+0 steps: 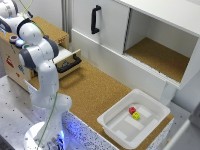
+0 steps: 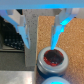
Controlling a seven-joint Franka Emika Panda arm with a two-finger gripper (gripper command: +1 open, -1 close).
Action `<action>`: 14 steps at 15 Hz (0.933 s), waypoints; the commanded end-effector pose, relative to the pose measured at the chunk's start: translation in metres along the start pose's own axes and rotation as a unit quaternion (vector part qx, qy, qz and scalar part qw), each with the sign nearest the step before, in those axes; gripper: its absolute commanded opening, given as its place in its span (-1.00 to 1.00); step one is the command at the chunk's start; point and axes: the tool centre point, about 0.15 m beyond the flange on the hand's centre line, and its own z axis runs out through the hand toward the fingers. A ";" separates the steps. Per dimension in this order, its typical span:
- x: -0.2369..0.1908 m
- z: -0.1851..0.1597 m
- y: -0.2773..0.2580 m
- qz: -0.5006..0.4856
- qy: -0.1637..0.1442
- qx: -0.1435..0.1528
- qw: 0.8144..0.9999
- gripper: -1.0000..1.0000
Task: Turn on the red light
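Note:
In the wrist view a round dark red light sits in a grey ring on a pale surface. My gripper hangs just above it, open, with nothing between the fingers. One fingertip is right over the red dome's edge, and the other finger stands off to the side. Whether the tip touches the dome I cannot tell. In the exterior view the gripper is over the top of a wooden box at the exterior view's left, and the arm hides the red light there.
A blue-rimmed round thing lies beside the red light. A drawer with a black handle sticks out of the box. A white cabinet stands behind. A white tray holds a red block and a yellow block.

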 end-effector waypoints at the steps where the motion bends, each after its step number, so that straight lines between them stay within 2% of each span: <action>1: 0.049 -0.004 0.007 0.012 -0.134 -0.013 0.991 -1.00; 5: 0.044 0.008 0.007 0.026 -0.134 -0.016 0.991 -1.00; 10: 0.040 0.024 0.031 0.040 -0.131 -0.037 0.990 -1.00; 14: 0.036 0.045 0.041 0.034 -0.146 -0.040 0.988 -1.00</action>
